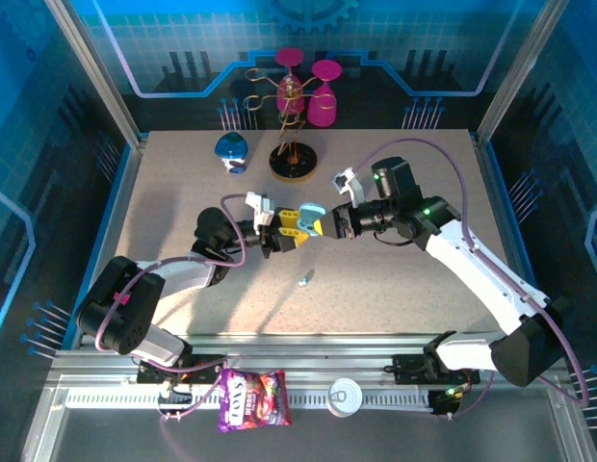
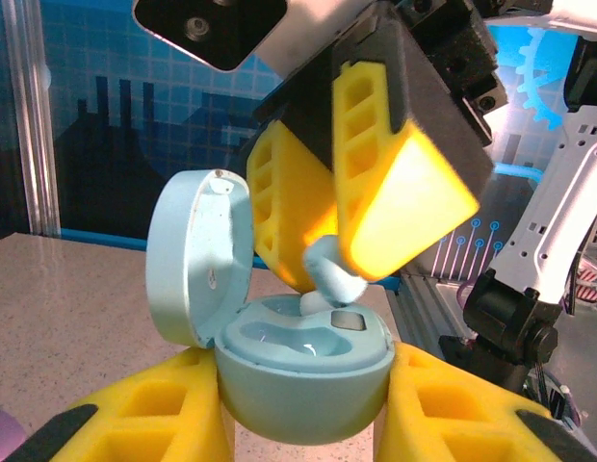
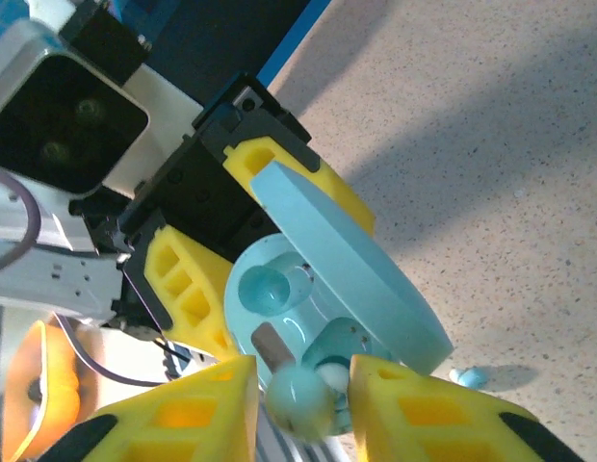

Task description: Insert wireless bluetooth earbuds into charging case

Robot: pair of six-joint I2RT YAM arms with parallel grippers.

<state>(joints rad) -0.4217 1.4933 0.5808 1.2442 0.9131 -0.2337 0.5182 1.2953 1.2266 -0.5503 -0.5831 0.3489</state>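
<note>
Closely, case point(image 2: 303, 393), earbud point(image 2: 330, 273), overhead, perhaps spare earbud point(image 1: 305, 278)

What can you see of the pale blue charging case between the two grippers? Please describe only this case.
The charging case is a pale blue pebble of smooth, glossy plastic. Its round lid is hinged open, standing upright on the left in the left wrist view. The inner tray shows moulded sockets. The left gripper clamps the body between its yellow fingers, above the table. The right gripper is opening around a pale blue earbud at the open tray.
</note>
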